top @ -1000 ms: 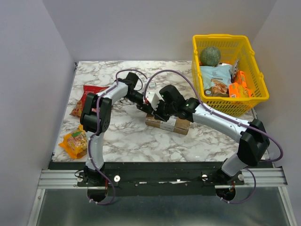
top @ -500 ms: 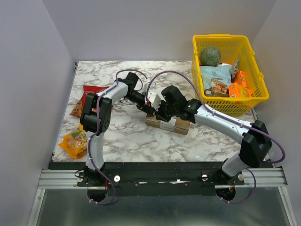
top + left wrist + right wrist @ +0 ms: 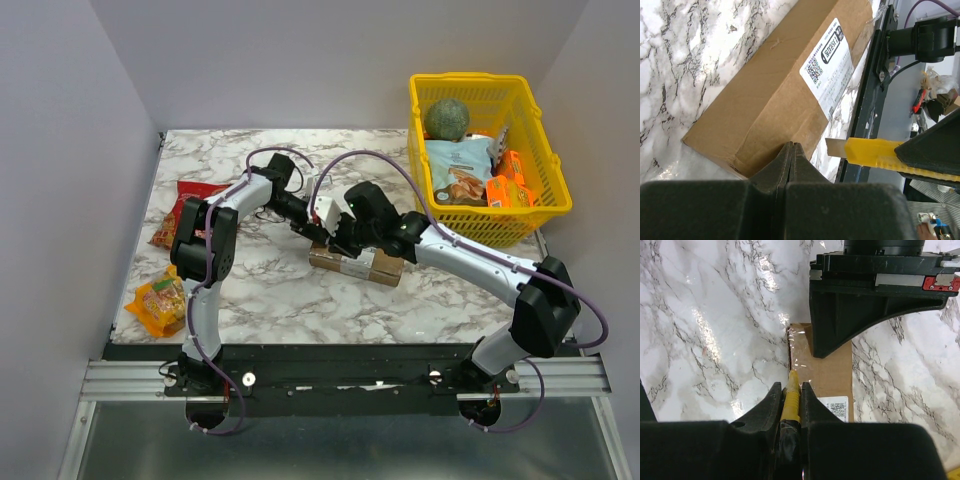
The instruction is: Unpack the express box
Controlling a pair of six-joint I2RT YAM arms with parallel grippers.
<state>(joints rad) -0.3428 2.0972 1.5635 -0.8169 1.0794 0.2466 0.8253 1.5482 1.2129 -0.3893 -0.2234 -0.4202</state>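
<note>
The right gripper (image 3: 791,388), nipped narrowly around the yellow cutter (image 3: 875,150), is at the taped end of the express box (image 3: 772,107), so slitting looks underway.

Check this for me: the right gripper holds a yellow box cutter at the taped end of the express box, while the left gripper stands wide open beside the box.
One thing is wrong: the left gripper is shut, not wide open; the left wrist view shows its fingers pressed together at the express box. The right gripper does hold the yellow box cutter at the taped end.
</note>
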